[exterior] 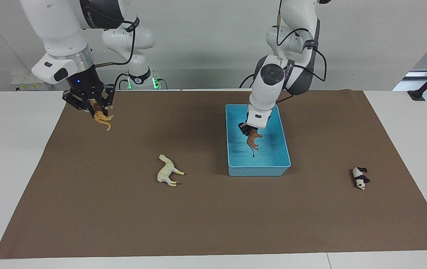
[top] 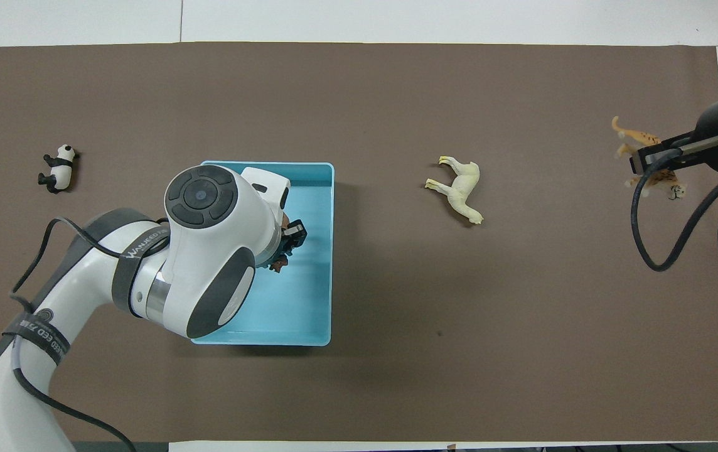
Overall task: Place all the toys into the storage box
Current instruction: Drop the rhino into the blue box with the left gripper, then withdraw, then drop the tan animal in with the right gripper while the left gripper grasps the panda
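Hanging over the storage box (exterior: 232, 149), the brown lion (exterior: 252, 141) dangles from the left claw (exterior: 247, 130), head up and tail pointing down into the bin, which suggests it is placed there to be dropped inside. The lion is in those fingers, though I cannot tell whether they are clenched or starting to let go. Nothing lies on the box floor yet, as far as the views show. The left arm reaches in from its base, forearm angled down over the box's edge nearer the robots, wrist pointing almost straight down. The cream horse (exterior: 168, 174) lies on the worktop (exterior: 213, 224) beside the box toward the right arm's end, the panda (exterior: 360, 178) toward the left arm's end, both untouched. Well apart from the box, the right claw (exterior: 96, 108) is clenched on the tiger (exterior: 102, 118), held high over the worktop's end, probably waiting its turn.
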You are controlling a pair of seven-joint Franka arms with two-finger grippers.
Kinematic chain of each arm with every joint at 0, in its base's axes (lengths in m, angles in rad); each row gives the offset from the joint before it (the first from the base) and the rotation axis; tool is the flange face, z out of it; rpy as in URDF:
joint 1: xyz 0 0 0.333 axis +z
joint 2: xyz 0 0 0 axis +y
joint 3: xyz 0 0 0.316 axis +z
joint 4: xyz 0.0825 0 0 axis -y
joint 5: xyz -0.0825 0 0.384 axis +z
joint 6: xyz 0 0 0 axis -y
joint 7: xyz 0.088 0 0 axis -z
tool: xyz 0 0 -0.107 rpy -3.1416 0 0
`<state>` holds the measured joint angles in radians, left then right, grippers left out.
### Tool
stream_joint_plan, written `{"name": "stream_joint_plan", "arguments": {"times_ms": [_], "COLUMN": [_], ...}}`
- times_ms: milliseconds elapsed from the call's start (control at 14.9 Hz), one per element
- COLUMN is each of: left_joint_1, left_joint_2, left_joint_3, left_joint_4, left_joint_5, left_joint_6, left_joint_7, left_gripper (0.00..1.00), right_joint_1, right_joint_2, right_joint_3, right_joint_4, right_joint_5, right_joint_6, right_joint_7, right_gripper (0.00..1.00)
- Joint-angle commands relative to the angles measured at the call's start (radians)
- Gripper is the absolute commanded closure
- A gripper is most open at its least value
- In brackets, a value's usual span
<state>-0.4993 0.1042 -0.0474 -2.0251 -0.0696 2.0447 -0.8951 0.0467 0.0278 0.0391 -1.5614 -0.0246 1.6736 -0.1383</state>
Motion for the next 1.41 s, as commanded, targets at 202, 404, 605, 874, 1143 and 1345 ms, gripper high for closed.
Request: {"name": "stream_joint_plan", "arguments": {"times_ms": [202,404,605,874,1143,1345], "left_joint_1": [0.068,0.23,0.385,0.588,0.657,0.67], "left_joint_2": [-0.081,-0.066,-0.061,0.041,0.175,0.293], "left_joint_3": [0.029,0.029,0.027,0.027,0.026,0.026], "left_joint_4": [-0.011,0.061,0.066,0.124,0.288,0.394], "left_joint_5": [0.022,0.025,0.135,0.155,0.154,0.146], "left_joint_6": [-0.007,-0.058,-0.034,0.086,0.098,0.132], "left_joint_7": [0.134,0.405,0.678,0.973,1.03,1.029], "left_gripper": [0.0,0.0,0.0,0.0,0.0,0.0], "right_joint_1": [-0.008,-0.007,-0.005,0.298,0.415,0.502], "right_joint_2": [0.001,0.0,0.014,0.316,0.448,0.555], "right_joint_3": [0.082,0.192,0.373,0.43,0.429,0.387], "right_joint_4": [0.003,0.004,0.004,0.275,0.337,0.336], "right_joint_5": [-0.003,-0.008,-0.008,-0.156,-0.21,-0.31], "right_joint_6": [-0.009,-0.006,0.012,0.07,0.221,0.325], "right_joint_7": [0.118,0.288,0.594,1.029,1.117,1.172], "right_gripper": [1.0,1.0,1.0,1.0,1.0,1.0]}}
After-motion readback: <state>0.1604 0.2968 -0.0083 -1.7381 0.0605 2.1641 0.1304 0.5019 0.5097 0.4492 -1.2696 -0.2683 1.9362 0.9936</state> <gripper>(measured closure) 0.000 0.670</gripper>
